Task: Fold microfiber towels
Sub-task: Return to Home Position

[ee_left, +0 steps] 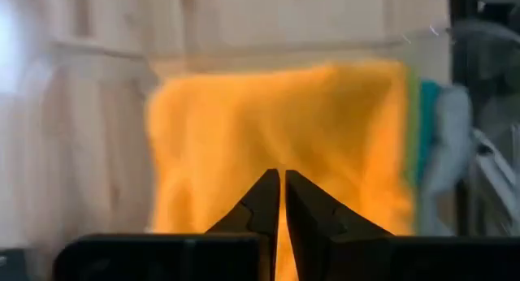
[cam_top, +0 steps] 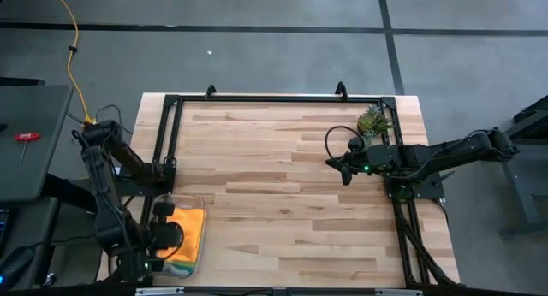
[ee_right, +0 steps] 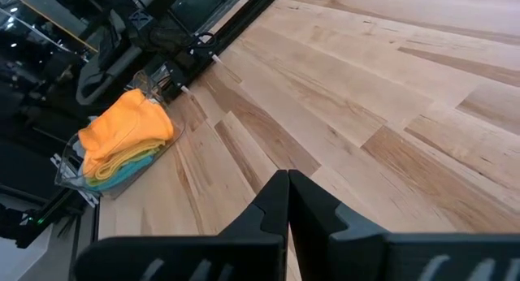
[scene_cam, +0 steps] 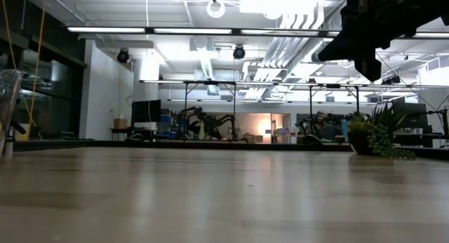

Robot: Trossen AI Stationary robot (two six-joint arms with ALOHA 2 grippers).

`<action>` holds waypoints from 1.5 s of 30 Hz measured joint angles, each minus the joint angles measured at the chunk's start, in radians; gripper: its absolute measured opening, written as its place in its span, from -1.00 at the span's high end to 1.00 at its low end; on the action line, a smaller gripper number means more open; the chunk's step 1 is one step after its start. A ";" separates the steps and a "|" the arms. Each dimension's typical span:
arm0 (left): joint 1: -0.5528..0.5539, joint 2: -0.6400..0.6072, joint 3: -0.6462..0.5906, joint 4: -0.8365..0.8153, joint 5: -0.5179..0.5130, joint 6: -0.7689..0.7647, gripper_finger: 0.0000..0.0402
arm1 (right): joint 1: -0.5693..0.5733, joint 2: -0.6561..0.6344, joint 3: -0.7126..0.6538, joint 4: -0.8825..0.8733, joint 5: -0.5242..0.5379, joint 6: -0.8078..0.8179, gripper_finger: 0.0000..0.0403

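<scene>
Left arm (cam_top: 101,180): at the table's left edge, folded back toward the near-left corner.
Left gripper (ee_left: 281,179): over the tray, aimed down at the stack. Fingers pressed together to a hairline slit, nothing between them. Contact with the cloth: none.
Tray (ee_right: 70,174): clear plastic, on the wood at the near-left corner, just beside the left frame rail. One wall also visible at the left edge of the low view.
Towel stack: inside the tray, folded and lying flat.
Orange towel (cam_top: 190,230): top of the stack, covering most of it, surface slightly rumpled.
Yellow towel (ee_right: 104,169): directly under the orange, only an edge showing.
Teal towel (ee_right: 134,171): below the yellow, edge showing along one side.
Grey towel (ee_left: 457,118): edge sticking out just beside the teal, at one side of the stack.
Table (cam_top: 282,202): pale wood planks.
Frame (cam_top: 274,99): black rails along the left, far and right edges.
Right gripper (ee_right: 288,177): right of centre, raised well off the wood, well apart from the tray, pointing toward the left side. Fingers closed tip to tip, holding nothing.
Plant (cam_top: 373,121): small, green, in a dark pot at the far-right corner, near the right gripper and just beyond it.
Right arm (cam_top: 445,152): reaching in from the right edge, stretched out roughly level.
</scene>
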 joint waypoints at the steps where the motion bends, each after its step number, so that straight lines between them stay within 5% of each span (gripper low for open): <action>1: -0.006 0.016 0.000 0.016 0.013 -0.015 0.93 | 0.000 0.000 0.000 0.000 0.000 0.000 1.00; 15: -0.066 0.199 0.000 0.063 0.209 -0.226 1.00 | -0.002 0.000 0.000 -0.002 0.000 0.000 1.00; 29: -0.067 0.297 0.000 0.128 0.327 -0.199 1.00 | -0.002 0.000 0.000 -0.009 0.000 -0.001 1.00; 39: -0.018 0.168 -0.001 0.084 0.313 -0.136 1.00 | -0.002 0.000 0.000 -0.008 0.000 -0.008 1.00; 45: 0.037 -0.029 -0.001 -0.032 0.150 -0.128 1.00 | -0.002 0.000 0.000 -0.008 0.000 -0.031 1.00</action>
